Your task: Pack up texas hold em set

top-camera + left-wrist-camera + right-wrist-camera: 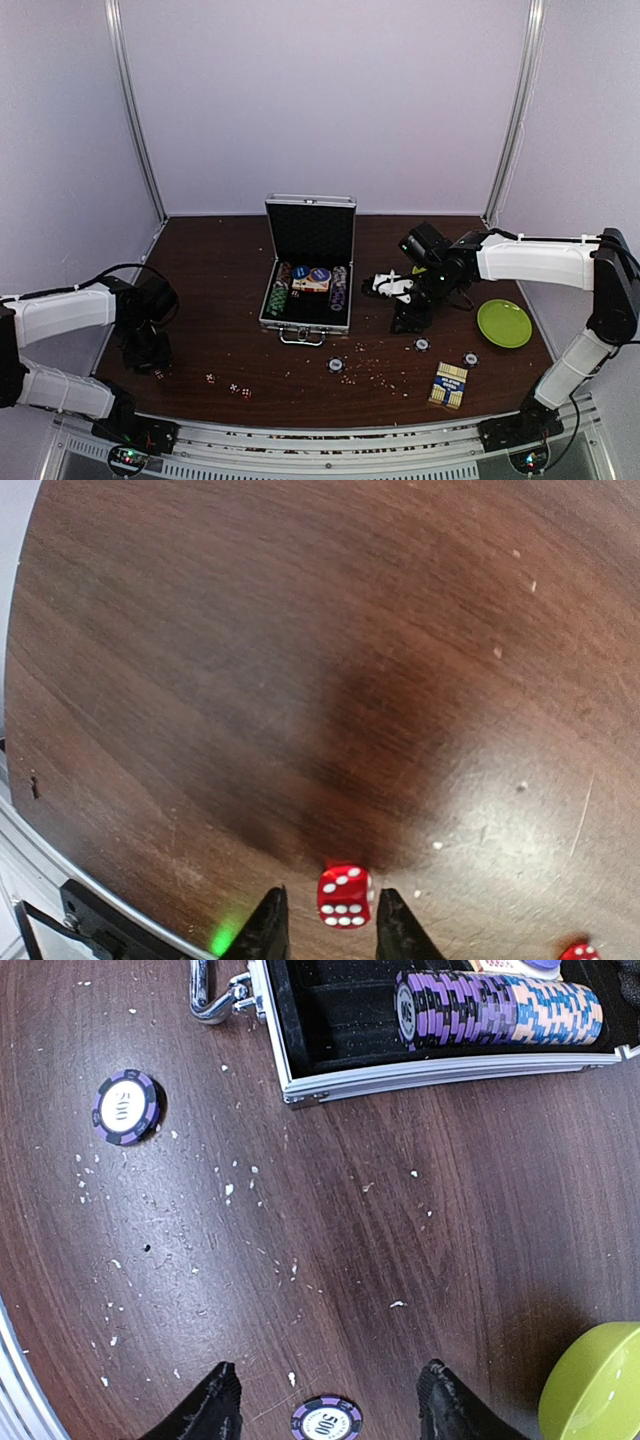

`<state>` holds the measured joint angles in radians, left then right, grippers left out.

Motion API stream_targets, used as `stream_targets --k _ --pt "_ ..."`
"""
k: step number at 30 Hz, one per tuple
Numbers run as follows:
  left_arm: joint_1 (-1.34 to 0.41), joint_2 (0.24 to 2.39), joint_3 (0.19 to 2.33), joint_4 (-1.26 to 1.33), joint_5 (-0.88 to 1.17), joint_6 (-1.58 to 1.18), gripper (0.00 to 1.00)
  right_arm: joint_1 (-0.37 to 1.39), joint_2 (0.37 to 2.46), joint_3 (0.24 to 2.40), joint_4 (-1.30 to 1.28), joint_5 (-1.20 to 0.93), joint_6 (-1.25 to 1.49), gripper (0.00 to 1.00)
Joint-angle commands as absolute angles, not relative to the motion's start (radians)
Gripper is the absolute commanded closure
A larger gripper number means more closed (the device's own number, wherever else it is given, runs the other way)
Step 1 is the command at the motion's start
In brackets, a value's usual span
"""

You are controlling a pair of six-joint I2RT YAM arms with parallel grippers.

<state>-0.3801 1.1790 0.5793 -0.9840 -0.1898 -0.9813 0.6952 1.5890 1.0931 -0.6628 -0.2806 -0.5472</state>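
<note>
The silver case (308,265) stands open at the table's middle, lid upright, with rows of striped chips (340,285) inside. My left gripper (150,355) is low at the near left, open, its jaws either side of a red die (345,895) with small gaps, the die resting on the table. Another die (578,952) lies to its right. My right gripper (410,315) is open right of the case, above a purple chip (325,1422) lying between its fingertips (445,1405). The case's corner (440,1065) and a purple-blue chip row (500,1008) show in the right wrist view.
Loose chips lie at the near middle (336,365), (422,345), (470,358). The yellow-blue card box (449,384) lies near the front right. Red dice (210,378), (240,390) lie near the front left. A lime-green plate (504,323) and a lime-green bowl (590,1385) sit at the right.
</note>
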Motion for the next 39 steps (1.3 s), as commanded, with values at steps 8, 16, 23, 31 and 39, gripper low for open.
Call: stream_targets --k 8,16,23,31,39 --pt "-0.357 1.210 0.592 -0.934 -0.165 -0.951 0.73 0.692 1.595 1.110 -0.679 -0.277 -0.555 0.40" --pt "-0.342 1.238 0.611 -0.916 -0.130 -0.909 0.80 0.692 1.599 1.112 -0.682 -0.278 -0.555 0.40" --pt "-0.353 1.270 0.655 -0.844 -0.030 -0.866 0.86 0.692 1.605 1.115 -0.684 -0.279 -0.555 0.40" --pt "-0.511 1.406 0.955 -0.835 -0.064 -0.772 0.90 0.693 1.603 1.116 -0.685 -0.271 -0.557 0.40" --pt "-0.671 1.717 1.410 -0.838 -0.138 -0.658 0.91 0.693 1.600 1.116 -0.685 -0.267 -0.558 0.40"
